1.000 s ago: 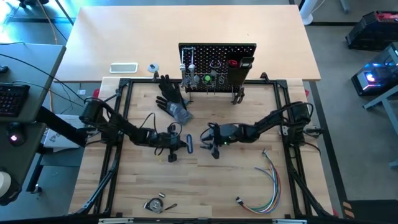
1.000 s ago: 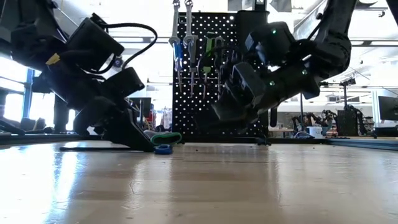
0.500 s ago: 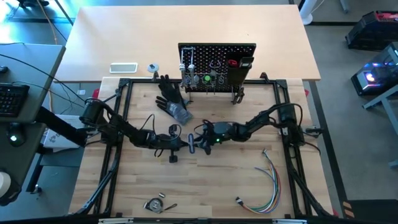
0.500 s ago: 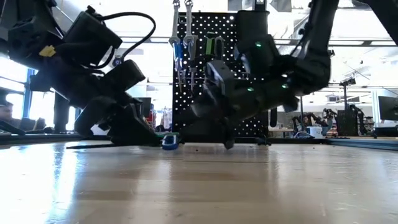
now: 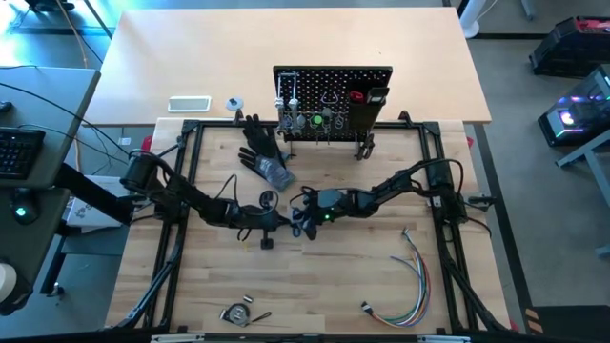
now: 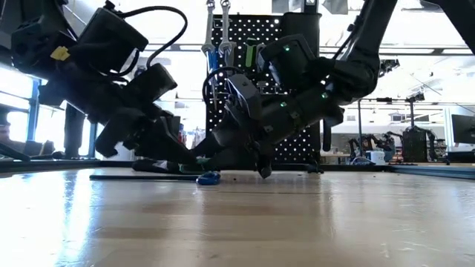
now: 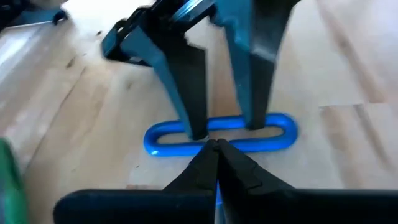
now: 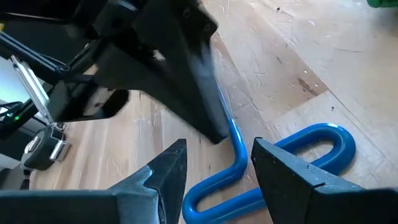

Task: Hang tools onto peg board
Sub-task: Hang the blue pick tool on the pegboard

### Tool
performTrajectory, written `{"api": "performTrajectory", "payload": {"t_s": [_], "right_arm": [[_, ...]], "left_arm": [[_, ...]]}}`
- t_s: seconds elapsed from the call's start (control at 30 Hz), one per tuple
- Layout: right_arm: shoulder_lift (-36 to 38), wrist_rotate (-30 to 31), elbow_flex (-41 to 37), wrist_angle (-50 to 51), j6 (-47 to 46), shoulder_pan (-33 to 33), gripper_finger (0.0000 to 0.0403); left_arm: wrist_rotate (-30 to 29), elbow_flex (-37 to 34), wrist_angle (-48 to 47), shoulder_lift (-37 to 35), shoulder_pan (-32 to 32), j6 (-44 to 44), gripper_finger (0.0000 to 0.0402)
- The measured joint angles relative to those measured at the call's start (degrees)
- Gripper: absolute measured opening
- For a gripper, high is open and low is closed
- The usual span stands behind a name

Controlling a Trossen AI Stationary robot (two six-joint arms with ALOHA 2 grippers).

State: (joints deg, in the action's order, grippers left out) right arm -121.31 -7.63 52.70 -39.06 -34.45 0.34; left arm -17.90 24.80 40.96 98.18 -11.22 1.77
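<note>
High view: right gripper (image 5: 303, 221) has closed in, jaws wide astride blue-handled hex key (image 8: 261, 168) — left gripper (image 7: 216, 144) is shut just above it, empty.

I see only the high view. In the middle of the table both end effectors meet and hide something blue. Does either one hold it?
Observer: The left end effector is shut but empty, just above the blue looped hex key; its wrist view shows this.
Operator: And the right one?
Observer: The right end effector is open. Its fingers stand on both sides of the key's blue bar and do not pinch it.
Operator: Is the key lifted?
Observer: In the low view it sits low at the wooden table. I cannot tell if it is lifted.
</note>
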Motion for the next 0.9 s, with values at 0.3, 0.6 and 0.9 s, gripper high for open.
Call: {"api": "performTrajectory", "payload": {"t_s": [0.3,0.6,0.9], "right_arm": [[4.1,2.0,-0.3,6.8,-1.0,0.5,0.0177],[5.9,4.6,-0.3,12.6,-4.4,1.8,0.0177],[6.5,6.0,-0.1,15.1,-8.7,1.9,0.0177]], "left_arm": [[4.7,0.0,-3.8,-3.5,-0.1,-3.2,0.0052],[8.9,0.0,-6.7,-2.9,2.3,-4.1,0.0121],[12.5,1.2,-6.2,2.1,5.7,-3.9,0.0115]]}}
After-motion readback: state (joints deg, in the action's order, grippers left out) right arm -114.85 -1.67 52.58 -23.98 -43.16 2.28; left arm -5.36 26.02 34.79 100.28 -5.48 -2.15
